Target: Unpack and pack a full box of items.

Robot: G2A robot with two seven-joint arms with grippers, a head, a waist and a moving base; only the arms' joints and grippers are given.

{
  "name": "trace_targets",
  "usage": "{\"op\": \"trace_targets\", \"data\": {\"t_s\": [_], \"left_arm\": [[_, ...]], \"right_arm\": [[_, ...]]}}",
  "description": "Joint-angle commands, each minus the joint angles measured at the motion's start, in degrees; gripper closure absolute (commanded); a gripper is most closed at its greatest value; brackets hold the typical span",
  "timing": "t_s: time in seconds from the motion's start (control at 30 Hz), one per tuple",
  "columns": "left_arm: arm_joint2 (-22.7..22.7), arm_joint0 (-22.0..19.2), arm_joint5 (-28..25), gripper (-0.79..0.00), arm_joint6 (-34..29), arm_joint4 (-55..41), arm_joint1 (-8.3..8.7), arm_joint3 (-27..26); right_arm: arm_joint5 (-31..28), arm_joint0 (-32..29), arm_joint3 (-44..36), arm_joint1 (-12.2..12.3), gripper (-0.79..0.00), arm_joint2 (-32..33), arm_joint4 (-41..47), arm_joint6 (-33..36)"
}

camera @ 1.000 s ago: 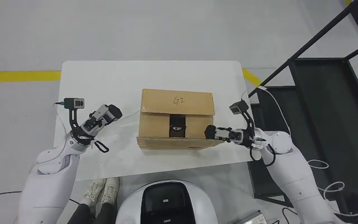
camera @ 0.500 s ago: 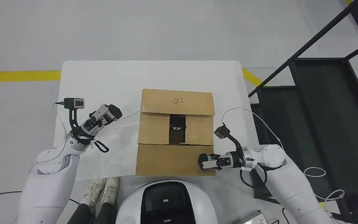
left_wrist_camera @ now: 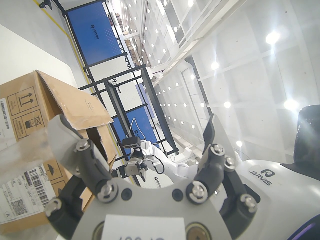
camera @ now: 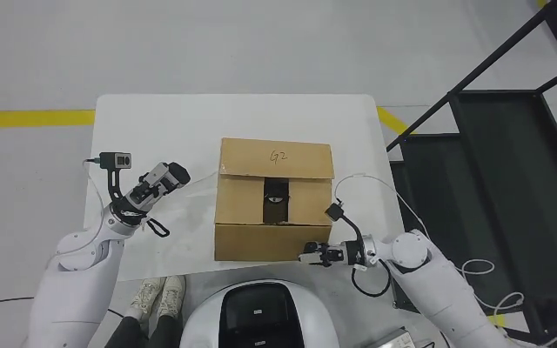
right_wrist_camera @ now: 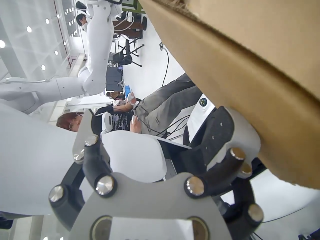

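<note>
Right hand [camera: 311,254] spread at box [camera: 274,202] front edge; left hand [camera: 175,174] spread, apart; handwriting [camera: 278,157] on top.

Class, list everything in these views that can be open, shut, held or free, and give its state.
Brown cardboard box: upright on the white table, partly open.
Far top flap: folded down.
Near top flap: swung outward toward the robot.
Dark item: inside the box, showing in the gap between the flaps, unheld.
Left gripper: open, empty.
Right gripper: open, against the near flap's edge.
</note>
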Motion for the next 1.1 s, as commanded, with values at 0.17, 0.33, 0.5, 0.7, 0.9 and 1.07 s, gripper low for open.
{"op": "trace_targets", "data": {"t_s": [0.17,0.33,0.5,0.7,0.9,1.07], "left_arm": [[0.0,0.0,0.0,-0.785,0.0,0.0,0.00,0.0],[0.4,0.5,0.9,-0.785,0.1,0.3,-0.02,-1.8],[1.4,1.0,0.9,-0.785,-5.6,-3.7,0.05,-3.9],[4.5,-0.4,2.6,-0.785,-13.0,-8.9,-0.18,-3.3],[8.5,-3.7,3.2,-0.785,-16.2,-8.0,-0.73,-1.8],[10.1,-6.5,3.3,-0.785,-13.8,-3.7,-1.09,0.8]], "right_arm": [[0.0,1.4,1.1,-0.2,-0.785,-1.7,-3.2,-3.2],[-0.5,-1.1,-3.4,0.3,-0.785,-0.9,3.1,0.6],[1.1,-5.0,-8.2,1.5,-0.785,4.2,16.0,7.2],[4.2,-6.3,-7.8,2.1,-0.785,8.9,34.2,13.8],[4.2,-5.6,-5.4,1.9,-0.785,10.8,40.6,12.7],[4.2,-5.6,-5.4,1.9,-0.785,10.8,40.6,12.7]]}}
